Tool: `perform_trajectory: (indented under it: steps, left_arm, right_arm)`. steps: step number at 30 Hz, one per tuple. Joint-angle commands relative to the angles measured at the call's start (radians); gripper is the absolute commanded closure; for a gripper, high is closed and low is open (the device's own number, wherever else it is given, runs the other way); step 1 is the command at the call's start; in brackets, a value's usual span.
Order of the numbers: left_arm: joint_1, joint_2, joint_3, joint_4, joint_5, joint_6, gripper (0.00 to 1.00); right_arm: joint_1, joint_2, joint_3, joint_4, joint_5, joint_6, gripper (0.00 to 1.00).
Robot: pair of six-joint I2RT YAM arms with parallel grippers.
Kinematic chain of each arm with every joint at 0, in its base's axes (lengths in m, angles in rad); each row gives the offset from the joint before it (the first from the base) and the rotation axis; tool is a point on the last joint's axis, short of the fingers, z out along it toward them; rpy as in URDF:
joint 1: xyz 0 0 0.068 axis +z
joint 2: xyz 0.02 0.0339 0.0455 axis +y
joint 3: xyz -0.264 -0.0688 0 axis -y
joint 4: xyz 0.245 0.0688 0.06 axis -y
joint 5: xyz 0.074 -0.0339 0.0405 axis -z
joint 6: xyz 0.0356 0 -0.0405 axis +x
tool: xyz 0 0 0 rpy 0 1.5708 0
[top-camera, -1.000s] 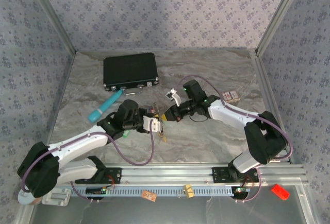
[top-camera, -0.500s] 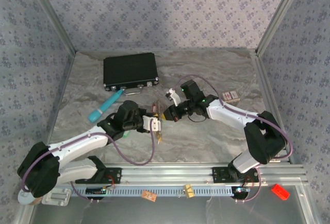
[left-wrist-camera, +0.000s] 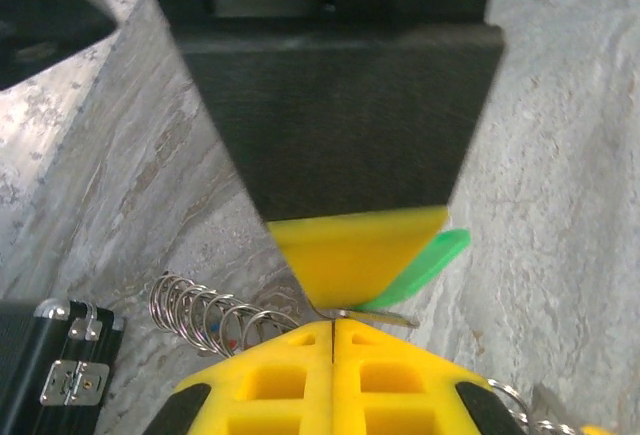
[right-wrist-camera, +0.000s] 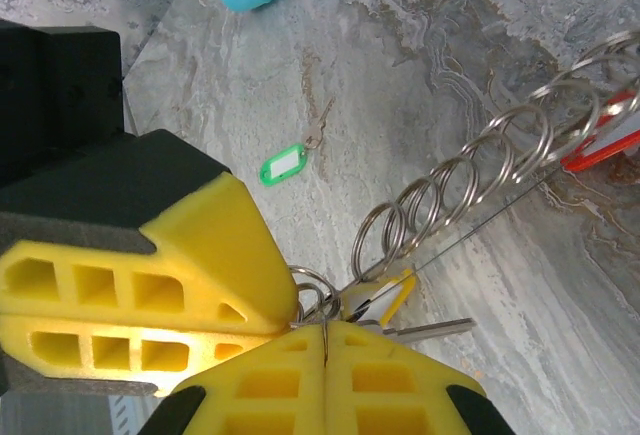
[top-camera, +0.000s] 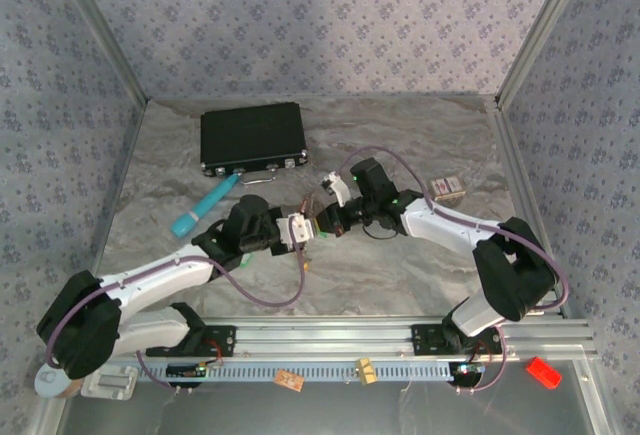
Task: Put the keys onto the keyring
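Note:
My two grippers meet tip to tip at mid-table, the left gripper (top-camera: 300, 232) and the right gripper (top-camera: 322, 221). The right gripper (right-wrist-camera: 325, 333) is shut with the keyring's thin wire (right-wrist-camera: 480, 217) in its seam. A chain of rings (right-wrist-camera: 470, 170) and a yellow-headed key (right-wrist-camera: 385, 295) hang at its tip. The left gripper (left-wrist-camera: 332, 323) is shut where that ring chain (left-wrist-camera: 200, 310) ends, a metal key blade (left-wrist-camera: 385, 317) across its tip. A green tag (left-wrist-camera: 425, 265) shows behind the right finger. Another green-tagged key (right-wrist-camera: 283, 166) lies on the table, and a red tag (right-wrist-camera: 600, 145) sits further right.
A black case (top-camera: 252, 137) stands at the back left, with a teal tube (top-camera: 203, 207) in front of it. A small box (top-camera: 446, 189) lies behind the right arm. Small keys (top-camera: 304, 260) dangle below the left gripper. Patterned walls close in on three sides.
Both grippers have turned slightly, nearly in place, while staying shut together. The small keys dangling under the left gripper have swung slightly left.

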Motion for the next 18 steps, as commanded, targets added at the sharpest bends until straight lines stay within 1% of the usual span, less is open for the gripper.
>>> perform_trajectory:
  steps: [1, 4, 9, 12, 14, 18]
  left_arm:
    - [0.002, -0.014, -0.034, 0.166, 0.005, -0.187, 1.0]
    - [0.008, -0.018, -0.058, 0.219, 0.017, -0.262, 1.0]
    - [0.039, -0.016, -0.085, 0.282, 0.078, -0.397, 1.0]
    - [0.066, -0.021, -0.097, 0.304, 0.113, -0.488, 1.0]
    - [0.097, -0.022, -0.106, 0.319, 0.155, -0.564, 1.0]
    - [0.14, -0.023, -0.124, 0.358, 0.212, -0.665, 1.0]
  right_arm:
    - [0.015, 0.013, -0.029, 0.051, 0.004, 0.02, 1.0]
    - [0.016, 0.023, -0.034, 0.076, -0.003, 0.024, 1.0]
    - [0.01, 0.025, -0.052, 0.107, 0.0, 0.032, 1.0]
    - [-0.006, -0.002, -0.079, 0.118, 0.01, 0.033, 1.0]
    - [-0.019, -0.029, -0.1, 0.121, 0.017, 0.027, 1.0]
    - [-0.038, -0.079, -0.135, 0.109, 0.027, 0.0, 1.0]
